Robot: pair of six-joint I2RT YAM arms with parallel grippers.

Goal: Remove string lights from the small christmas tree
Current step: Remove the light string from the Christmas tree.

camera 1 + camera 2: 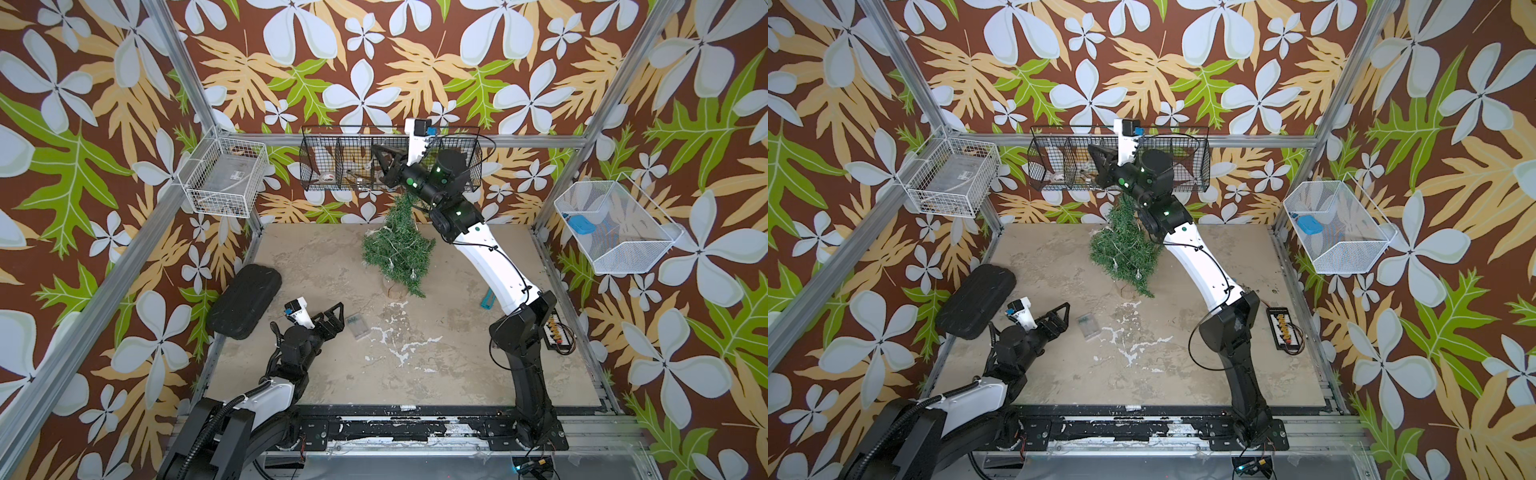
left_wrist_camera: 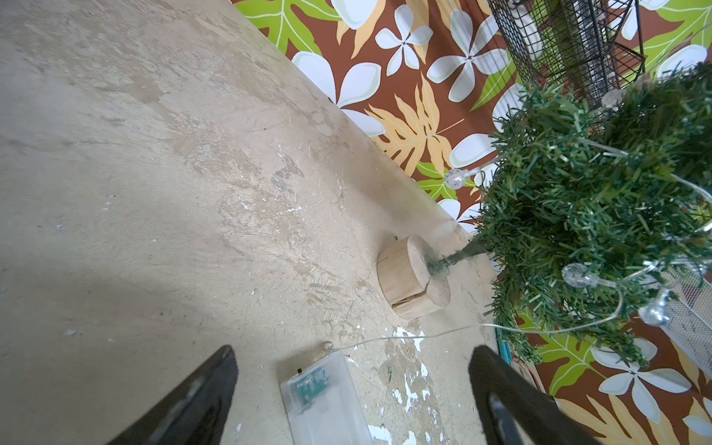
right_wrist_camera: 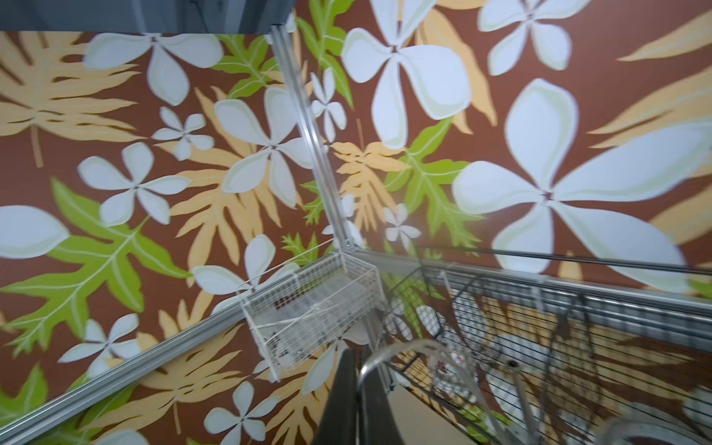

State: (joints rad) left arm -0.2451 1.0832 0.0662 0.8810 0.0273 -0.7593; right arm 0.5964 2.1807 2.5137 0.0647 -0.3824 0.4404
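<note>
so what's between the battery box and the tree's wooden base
Just bare, worn tabletop, crossed by the thin wire running from the battery box to the tree; the left wrist view shows it.

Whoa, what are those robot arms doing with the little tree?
The right claw, raised high by the black basket, is shut and seems to pinch the wire of the string lights. They are still wound on the small christmas tree. The left claw hangs open by the clear battery box on the table.
</note>
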